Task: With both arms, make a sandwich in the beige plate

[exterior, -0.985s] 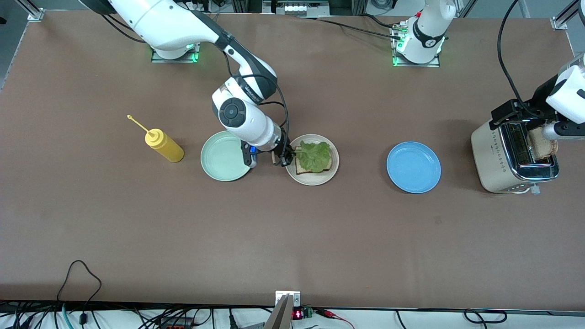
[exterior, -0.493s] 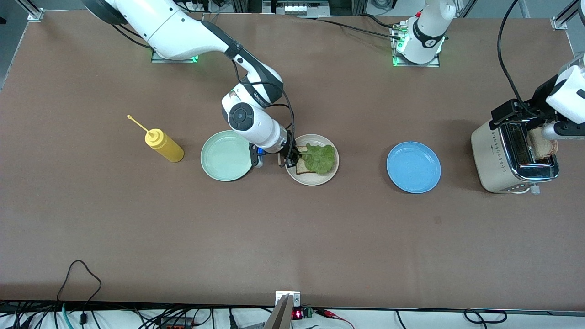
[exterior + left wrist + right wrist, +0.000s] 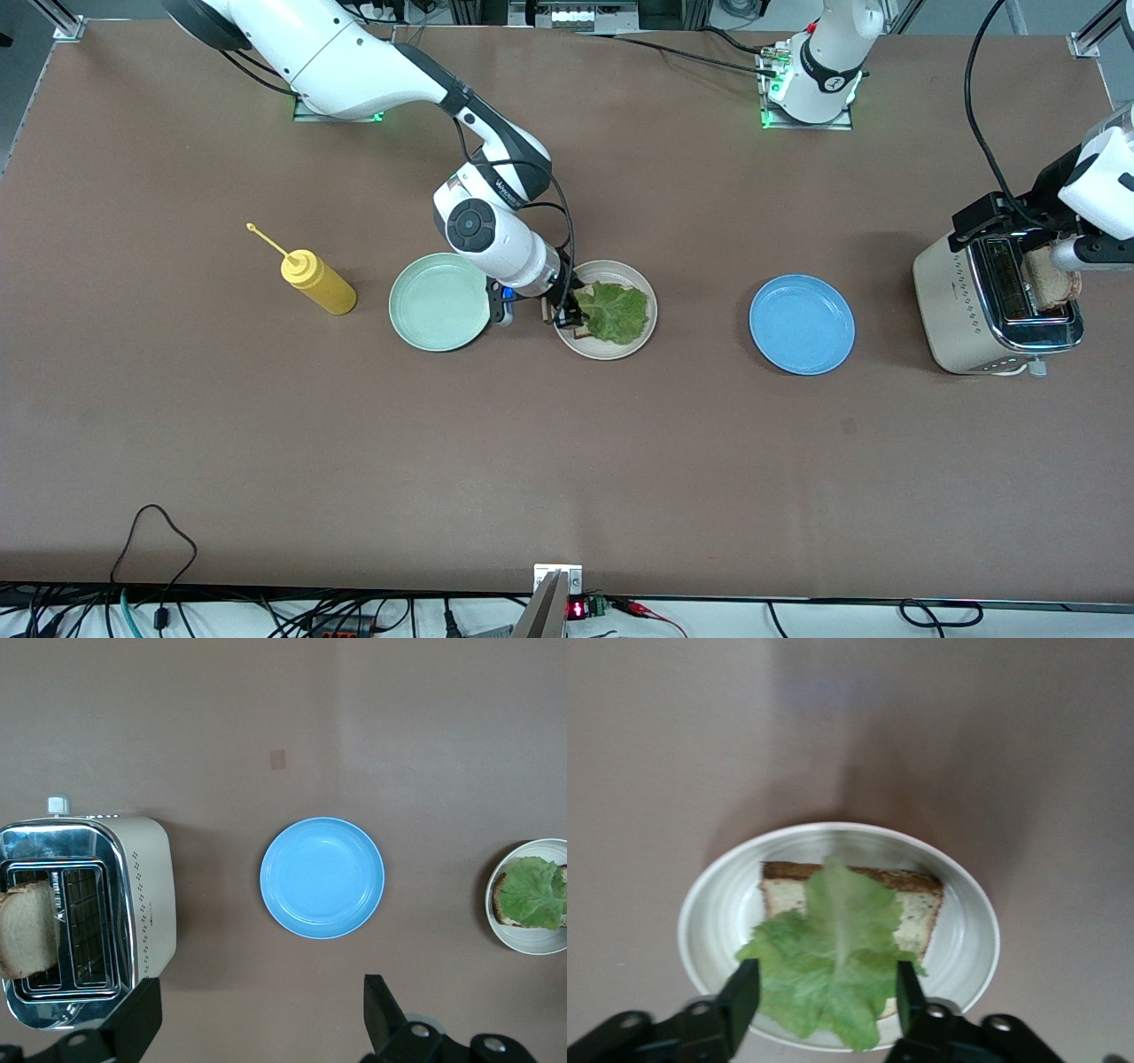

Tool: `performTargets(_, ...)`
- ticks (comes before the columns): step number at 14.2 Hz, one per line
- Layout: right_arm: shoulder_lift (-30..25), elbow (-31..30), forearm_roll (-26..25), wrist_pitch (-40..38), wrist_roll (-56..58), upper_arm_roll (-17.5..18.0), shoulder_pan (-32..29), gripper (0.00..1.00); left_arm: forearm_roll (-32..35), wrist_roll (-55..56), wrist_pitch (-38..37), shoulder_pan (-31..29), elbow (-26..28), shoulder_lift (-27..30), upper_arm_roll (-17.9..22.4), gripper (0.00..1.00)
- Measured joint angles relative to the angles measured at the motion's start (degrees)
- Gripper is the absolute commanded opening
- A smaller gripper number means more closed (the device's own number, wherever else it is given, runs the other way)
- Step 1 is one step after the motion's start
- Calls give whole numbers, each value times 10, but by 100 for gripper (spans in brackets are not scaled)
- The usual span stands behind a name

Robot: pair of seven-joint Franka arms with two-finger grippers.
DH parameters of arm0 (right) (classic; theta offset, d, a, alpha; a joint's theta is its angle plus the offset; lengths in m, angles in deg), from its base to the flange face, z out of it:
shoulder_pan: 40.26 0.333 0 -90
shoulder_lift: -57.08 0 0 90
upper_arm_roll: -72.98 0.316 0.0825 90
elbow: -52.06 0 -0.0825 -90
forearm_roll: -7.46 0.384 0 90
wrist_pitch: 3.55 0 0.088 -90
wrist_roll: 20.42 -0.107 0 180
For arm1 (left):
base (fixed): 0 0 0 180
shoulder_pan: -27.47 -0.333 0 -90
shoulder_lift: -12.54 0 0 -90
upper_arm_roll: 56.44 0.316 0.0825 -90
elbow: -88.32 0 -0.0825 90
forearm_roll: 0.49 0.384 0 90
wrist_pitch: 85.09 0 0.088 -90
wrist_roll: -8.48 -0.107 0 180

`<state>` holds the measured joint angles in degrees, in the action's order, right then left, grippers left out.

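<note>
The yellow plastic squeeze bottle [image 3: 319, 283] lies tipped over toward the right arm's end of the table, well apart from the round beige plate [image 3: 649, 329], our landmark here. Next along, the pale mint-green round plate [image 3: 438, 301] sits just beside the beige plate. The right gripper [image 3: 569, 313] hangs low over the beige plate's rim, on the mint plate's side, its black fingers [image 3: 742, 992] spread apart on either side of the ruffled green lettuce leaf [image 3: 613, 311], gripping nothing. That leaf lies flat on the square slice of brown-crusted bread [image 3: 919, 902], both resting in the beige plate's well. Further along, the bright blue round plate [image 3: 802, 323] lies near the beige plate, toward the left arm's end. Last comes the cream-and-chrome toaster [image 3: 967, 306], well apart from the beige plate, with a second slice of bread [image 3: 1052, 283] standing in one slot. The left gripper [image 3: 257, 1028] hovers above the toaster and the table beside it, jaws wide and empty.
</note>
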<state>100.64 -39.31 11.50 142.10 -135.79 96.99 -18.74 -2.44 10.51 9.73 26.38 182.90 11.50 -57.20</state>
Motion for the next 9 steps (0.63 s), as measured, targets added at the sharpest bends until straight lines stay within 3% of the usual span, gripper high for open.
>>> performTargets(4,-88,12,-3,-119,71,-2,-51,100,0,0,0,0,0,0,0,100)
performTargets(9,-238,-45,-2,-214,217,-2,-127,100,0,0,0,0,0,0,0,100)
